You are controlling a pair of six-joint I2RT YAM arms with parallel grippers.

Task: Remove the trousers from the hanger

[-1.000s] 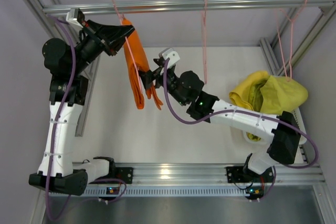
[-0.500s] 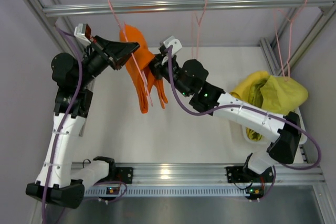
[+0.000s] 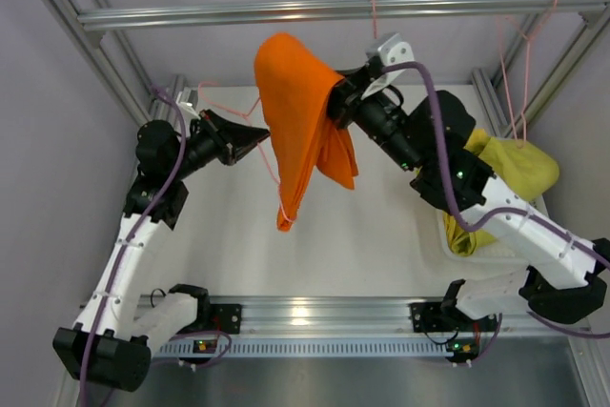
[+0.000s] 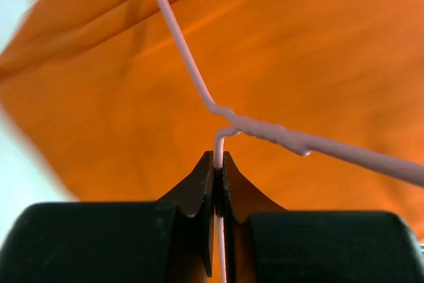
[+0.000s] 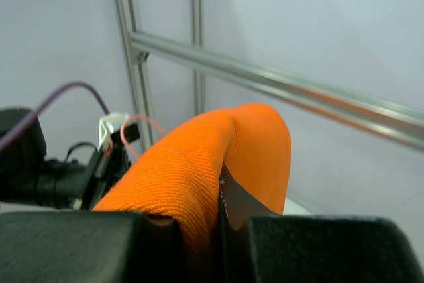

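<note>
Orange trousers are being pinched by the right hand, whose two fingers are closing tightly on a fold of the cloth. In the right wrist view the fabric is bulging up over the fingers in a round hump. This hand is holding the trousers high above the counter. The cloth is draping over it like a tent, and its lower end is hanging down to a point toward the near side.

The left hand is closing narrowly on the thin pink wire of the hanger. It is gripping the wire just under the twisted neck, and the orange cloth is filling the view behind it. From above, the left hand is pointing at the trousers from the left. The hanger wire is running along the hanging cloth, but I cannot tell whether it is passing through the fold.

Farther out, the yellow-green trousers are lying crumpled on the right side of the counter, partly under the right arm. A bit of yellow cloth is showing below that arm. Two other pink hangers are hanging from the metal bar at the back.
</note>
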